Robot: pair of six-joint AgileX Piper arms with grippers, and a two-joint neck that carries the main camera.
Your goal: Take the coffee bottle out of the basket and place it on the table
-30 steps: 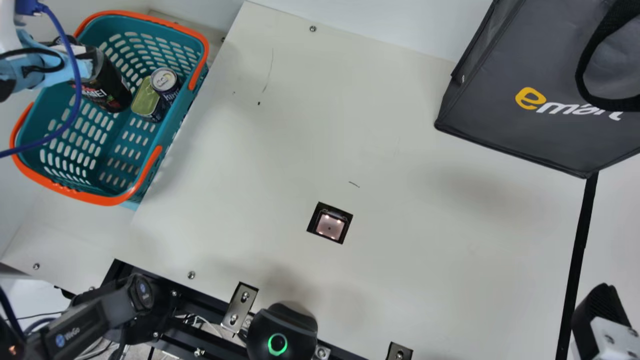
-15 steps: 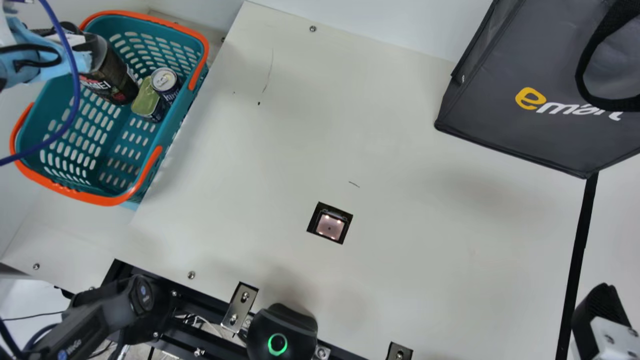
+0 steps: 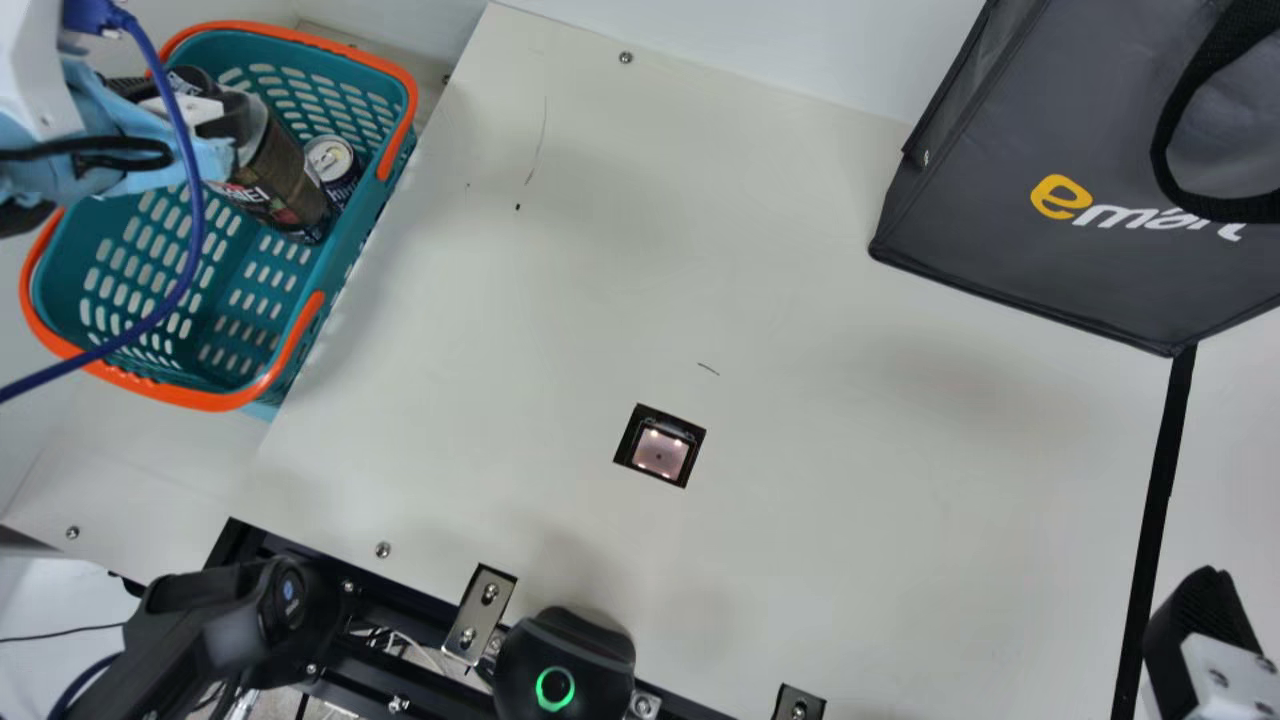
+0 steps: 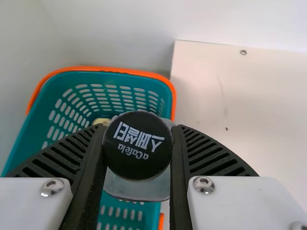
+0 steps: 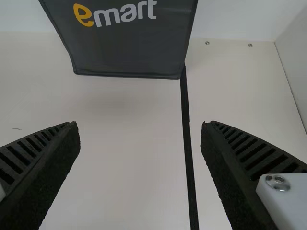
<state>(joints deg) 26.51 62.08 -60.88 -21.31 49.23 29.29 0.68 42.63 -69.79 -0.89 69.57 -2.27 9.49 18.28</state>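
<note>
Here, left claw clamped on the coffee bottle around its cap end, teal basket below claw and bottle, right claw spread wide, dark bag ahead of it.

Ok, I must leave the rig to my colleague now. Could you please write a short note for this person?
Left gripper: closed on the bottle at its cap end.
Right gripper: open, holding nothing, above the table.
Bottle: tilted, at the basket, beside the can in the main view; whether it clears the rim, I cannot tell.
Done: bottle gripped.
Left: bring it over the table, set it down, release.
</note>
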